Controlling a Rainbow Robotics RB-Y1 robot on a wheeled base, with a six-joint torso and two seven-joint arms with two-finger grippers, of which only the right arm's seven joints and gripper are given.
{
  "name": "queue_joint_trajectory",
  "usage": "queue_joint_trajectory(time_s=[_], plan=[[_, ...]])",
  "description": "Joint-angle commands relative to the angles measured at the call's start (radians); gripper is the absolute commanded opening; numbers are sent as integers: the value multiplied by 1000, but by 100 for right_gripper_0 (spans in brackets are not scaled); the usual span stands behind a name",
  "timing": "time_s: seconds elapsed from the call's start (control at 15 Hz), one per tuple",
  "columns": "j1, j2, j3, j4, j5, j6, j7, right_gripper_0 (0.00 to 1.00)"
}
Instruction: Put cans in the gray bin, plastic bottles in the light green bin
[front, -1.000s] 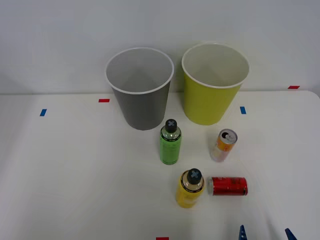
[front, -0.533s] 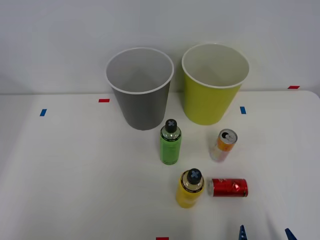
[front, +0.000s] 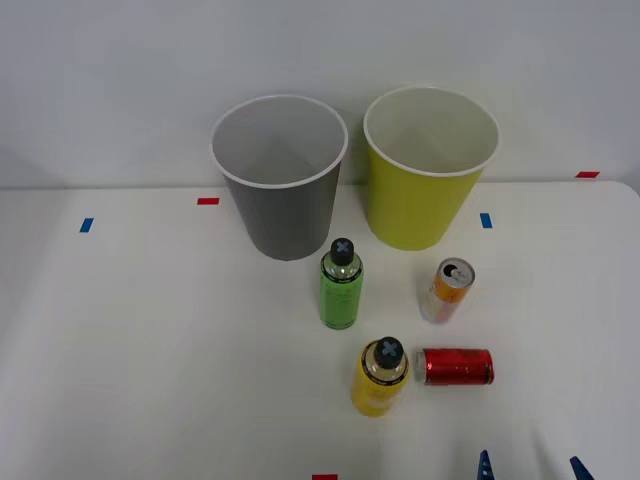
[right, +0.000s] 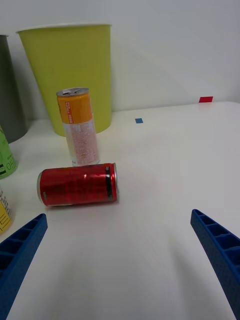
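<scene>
Pincer (right: 120, 260) wide, nothing sorted yet.
Red can (right: 77, 185) lies ahead of it; likely next: advance, straddle, close.

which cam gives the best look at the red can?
Right wrist view: the red can lies on its side close ahead of the open jaws, its label and rims plain. The front view shows it small, beside the yellow bottle.

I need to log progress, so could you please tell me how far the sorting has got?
Nothing is sorted yet. The open right gripper holds nothing, its fingers facing the shiny red can lying on its side. The orange-and-white can, green bottle and yellow bottle stand untouched.
</scene>
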Motion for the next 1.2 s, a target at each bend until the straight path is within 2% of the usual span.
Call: queue_joint_trajectory(time_s=[0.07,0.6,0.67,1.07,1.2], plan=[[0,0,0,0,0,0,0,100],[0,0,0,0,0,0,0,100],[-3,-2,2,35,-2,12,2,100],[8,-31,55,40,-190,66,9,100],[5,-31,66,31,-206,67,8,100]])
